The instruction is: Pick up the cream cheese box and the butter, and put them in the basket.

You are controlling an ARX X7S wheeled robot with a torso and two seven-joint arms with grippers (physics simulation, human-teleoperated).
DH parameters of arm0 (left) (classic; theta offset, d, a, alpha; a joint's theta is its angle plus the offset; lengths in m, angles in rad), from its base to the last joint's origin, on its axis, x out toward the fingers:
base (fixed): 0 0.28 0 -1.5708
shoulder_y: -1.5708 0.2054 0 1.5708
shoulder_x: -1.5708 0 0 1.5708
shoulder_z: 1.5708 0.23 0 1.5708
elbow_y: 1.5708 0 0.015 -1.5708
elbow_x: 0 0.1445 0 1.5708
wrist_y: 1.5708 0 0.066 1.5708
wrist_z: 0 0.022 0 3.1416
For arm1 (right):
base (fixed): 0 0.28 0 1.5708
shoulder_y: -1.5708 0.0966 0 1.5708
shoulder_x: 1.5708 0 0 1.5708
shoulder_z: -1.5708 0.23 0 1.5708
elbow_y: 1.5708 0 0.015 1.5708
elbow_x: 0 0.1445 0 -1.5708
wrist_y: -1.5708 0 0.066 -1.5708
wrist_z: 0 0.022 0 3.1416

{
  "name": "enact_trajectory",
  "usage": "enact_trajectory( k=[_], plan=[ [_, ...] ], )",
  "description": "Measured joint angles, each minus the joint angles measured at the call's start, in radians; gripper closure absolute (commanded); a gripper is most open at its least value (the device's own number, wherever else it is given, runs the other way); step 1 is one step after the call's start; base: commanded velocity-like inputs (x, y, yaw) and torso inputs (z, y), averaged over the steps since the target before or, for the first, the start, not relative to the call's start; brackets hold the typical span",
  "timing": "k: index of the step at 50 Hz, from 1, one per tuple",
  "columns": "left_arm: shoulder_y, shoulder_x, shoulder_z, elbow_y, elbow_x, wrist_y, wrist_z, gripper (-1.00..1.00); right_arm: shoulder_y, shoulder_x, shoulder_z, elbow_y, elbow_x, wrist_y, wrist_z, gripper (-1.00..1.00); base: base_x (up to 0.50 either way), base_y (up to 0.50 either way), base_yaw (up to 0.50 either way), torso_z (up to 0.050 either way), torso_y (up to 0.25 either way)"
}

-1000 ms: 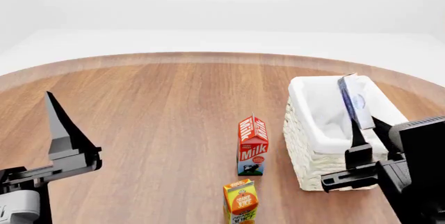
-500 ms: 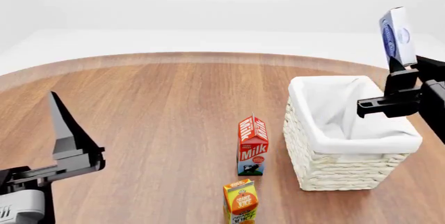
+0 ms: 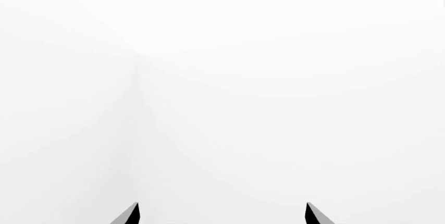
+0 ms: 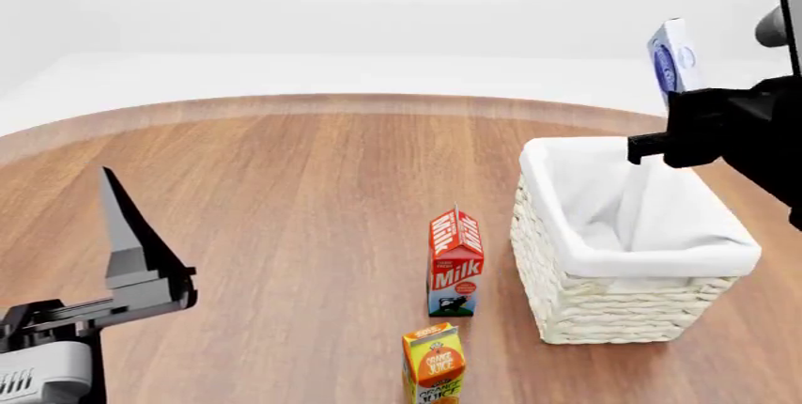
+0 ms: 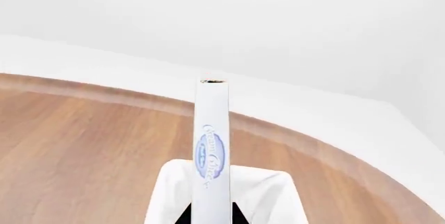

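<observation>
**Cream cheese box held above basket, butter not in view**

Basket (image 4: 626, 315): rectangular, cream woven wicker, white cloth liner folded over the rim. Only liner shows inside, nothing else visible in it.

Right gripper (image 4: 670, 113) is clamped on the cream cheese box (image 4: 673, 61), a thin flat white box with a blue oval logo, standing on edge, lifted over the basket's far side. Right wrist view shows the box (image 5: 212, 151) edge-on between the fingers, liner below.

Left gripper (image 4: 119, 235): dark tapered fingers pointing up, spread apart with nothing between them, low on the left over the wooden table (image 4: 276, 197).

Milk carton (image 4: 455, 263), red and white with a gabled top, upright just beside the basket. Orange juice carton (image 4: 434, 362) nearer, also upright.
</observation>
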Motion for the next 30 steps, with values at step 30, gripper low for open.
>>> enact_trajectory(
  k=[30],
  plan=[
    [-0.004,-0.007,0.004,-0.002,-0.006,-0.004,-0.007,-1.00,-0.011,-0.102,-0.094,0.360,-0.168,-0.100,-0.123,1.00,0.00,0.00,0.00,0.000,0.001]
  ],
)
